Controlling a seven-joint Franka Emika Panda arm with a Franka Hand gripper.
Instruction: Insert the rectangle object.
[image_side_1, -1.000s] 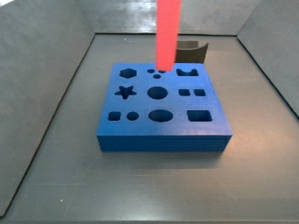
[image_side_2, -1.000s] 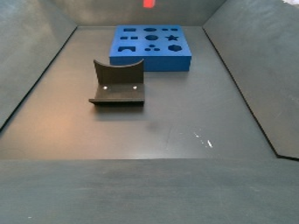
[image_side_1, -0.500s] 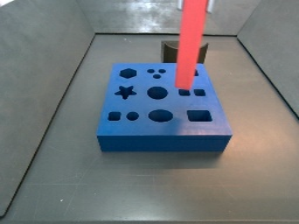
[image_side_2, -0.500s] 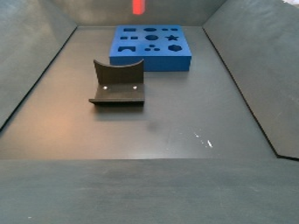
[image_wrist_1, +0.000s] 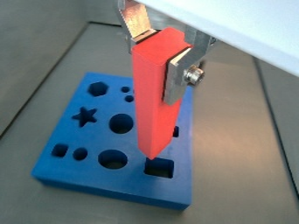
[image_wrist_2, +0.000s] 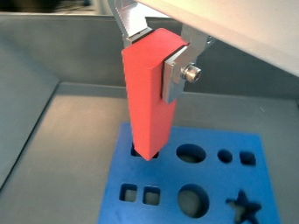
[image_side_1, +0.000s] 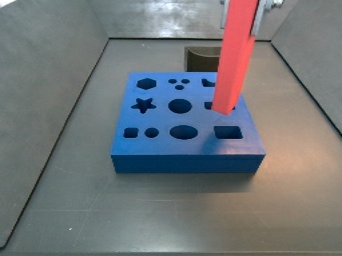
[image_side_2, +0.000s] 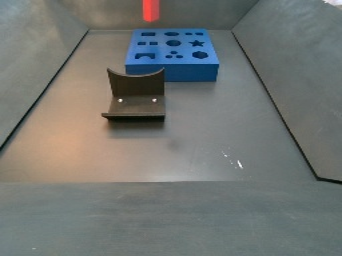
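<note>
Dark grey floor (image_side_2: 201, 130) boxed in by grey walls (image_side_1: 54, 70). Blue block (image_side_1: 185, 125) with shaped holes near the far end in a side view (image_side_2: 174, 52), open floor around it. Fixture (image_side_2: 134, 95) standing close to block, toward mid-floor. Rest of floor bare, scuffed in spots.

Gripper (image_wrist_1: 162, 54) up over the block, fingers (image_wrist_1: 177, 77) clamped on the rectangle object (image_wrist_1: 158, 101). Bar hanging upright, lower end just above block top near the square hole (image_side_1: 230, 131) by the block's edge. In a side view only the bar's lower tip (image_side_2: 151, 10) visible at frame top. Tip not in any hole.
</note>
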